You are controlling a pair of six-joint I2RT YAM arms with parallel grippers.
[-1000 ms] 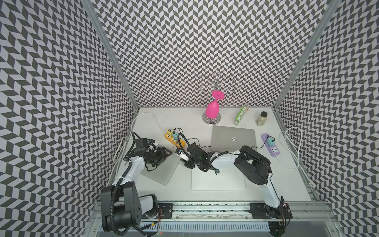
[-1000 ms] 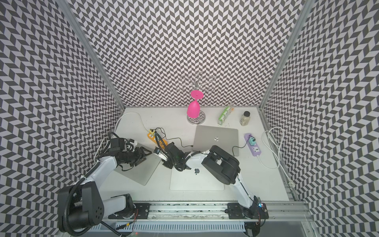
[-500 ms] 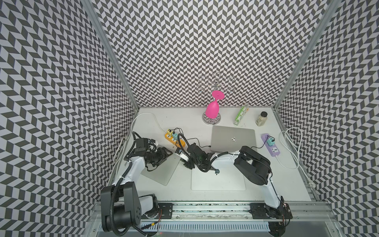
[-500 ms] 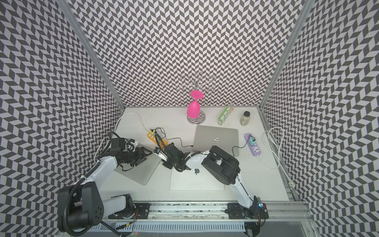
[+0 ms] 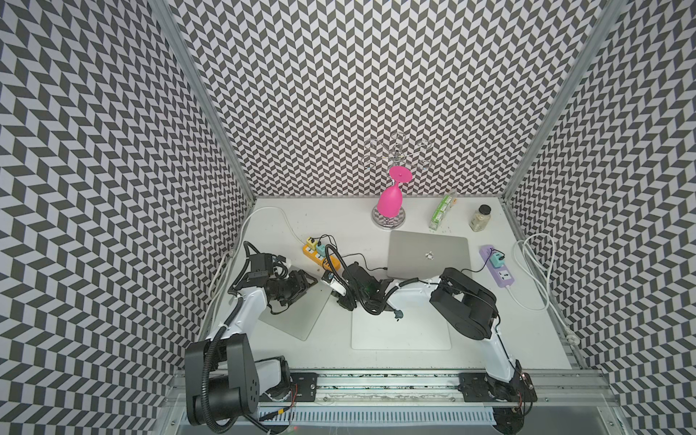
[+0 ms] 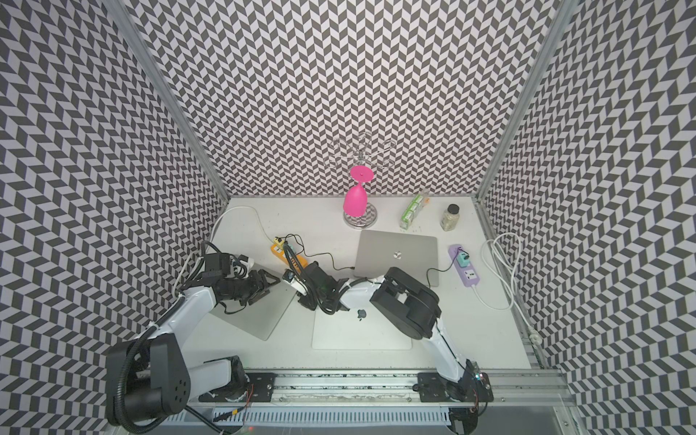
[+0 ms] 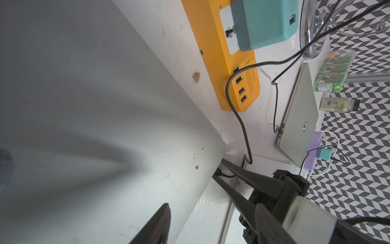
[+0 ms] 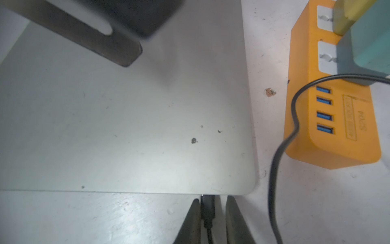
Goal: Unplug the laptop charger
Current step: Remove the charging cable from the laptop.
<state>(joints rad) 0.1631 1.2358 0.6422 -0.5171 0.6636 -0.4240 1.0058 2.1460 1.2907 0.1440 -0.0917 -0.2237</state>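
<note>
- Nothing has visibly moved this past second; both arms sit as they were.
- Lower centre of its wrist view, the right gripper (image 8: 212,199) stands narrow around the black charger plug (image 8: 207,209), which is seated in the flat silver laptop's (image 8: 126,126) edge. I cannot tell whether it truly pinches.
- The left gripper (image 5: 306,282) gapes wide over that lid, empty.
- The pull hasn't begun, I'd say.

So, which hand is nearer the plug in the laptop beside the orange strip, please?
Right: the right hand straddles the plug in the laptop; the left hand is above it, apart from the plug.
</note>
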